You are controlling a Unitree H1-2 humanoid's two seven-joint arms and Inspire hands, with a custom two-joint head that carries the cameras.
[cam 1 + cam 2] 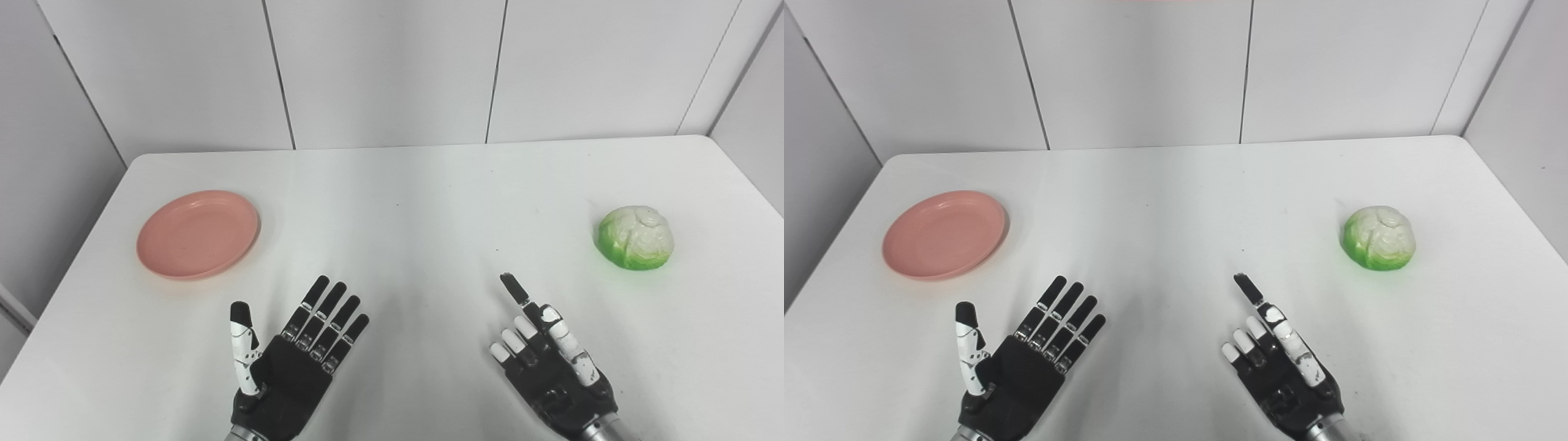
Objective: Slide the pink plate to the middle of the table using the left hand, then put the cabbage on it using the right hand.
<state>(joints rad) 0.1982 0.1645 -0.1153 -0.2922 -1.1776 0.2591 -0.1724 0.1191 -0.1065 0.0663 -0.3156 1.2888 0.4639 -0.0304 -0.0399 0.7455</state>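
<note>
— Left eye view first: what do you have before you?

— Biggest is the white table (416, 202), and it carries everything. On its left part lies the pink plate (198, 234), flat and with nothing on it, quite close to the left edge and far from the middle. On the right part sits the cabbage (636, 237), round, green below and pale on top, well apart from the plate.

— And your hands?

— Both are low, near my side of the table. My left hand (294, 361) is open: its fingers (324, 312) are straight and side by side, the thumb stands away from them, and it holds nothing. My right hand (551, 361) has one finger stretched forward and the others bent in, also with nothing inside. It touches nothing that I can see.

— Which way is the plate from the left hand?

— Forward and to the left, near but not touching. My left hand is clearly the nearer one to it. The plate is round, so it has no long axis to think about. I judge I must reach past its left rim and push it to the right, toward the middle. The cabbage lies forward and to the right of my right hand, which waits for its turn.
</note>
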